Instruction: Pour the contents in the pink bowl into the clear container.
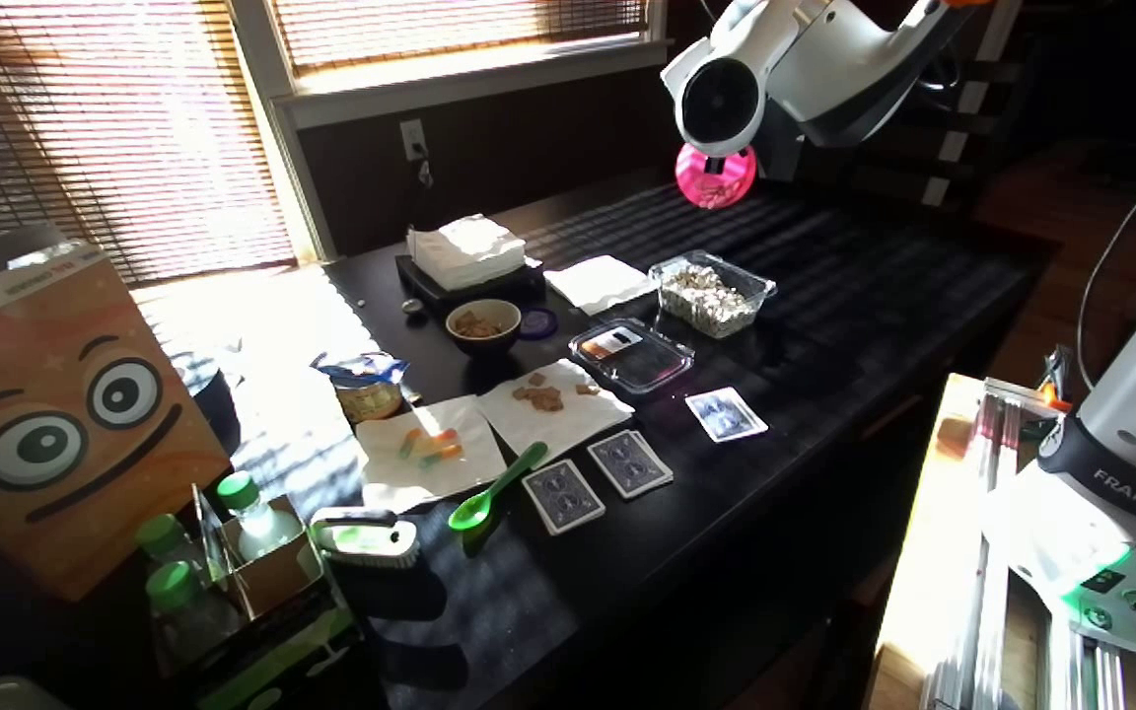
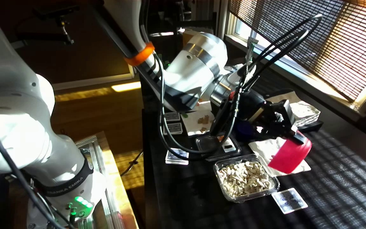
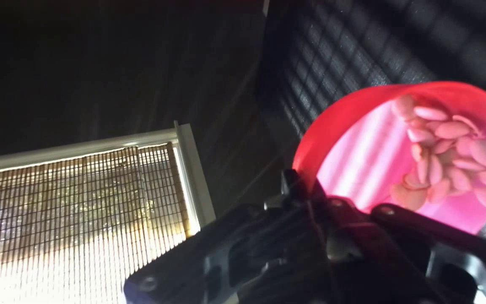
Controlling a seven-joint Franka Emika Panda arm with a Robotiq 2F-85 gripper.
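Tool (image 2: 297, 136) is clamped on the tilted pink bowl (image 2: 292, 155), seeds (image 3: 437, 169) inside, so I'd centre it low over the clear container (image 2: 255, 194) before slowly tipping further.

In an exterior view, a green spoon (image 1: 506, 478) lies between a brush (image 1: 365, 537) and some cards (image 1: 563, 496). One napkin (image 1: 474, 434) carries orange and green pieces (image 1: 443, 453); another napkin (image 1: 596, 414), which is next to it, carries brown pieces (image 1: 542, 398). The dark bowl (image 1: 484, 345) holds more brown pieces (image 1: 477, 324) and stands just beside a purple disc (image 1: 537, 323). A stack of napkins (image 1: 469, 247) rests on a black tray (image 1: 430, 288). The orange box (image 1: 95, 424) stands near bottles (image 1: 267, 532) with green caps (image 1: 238, 489).
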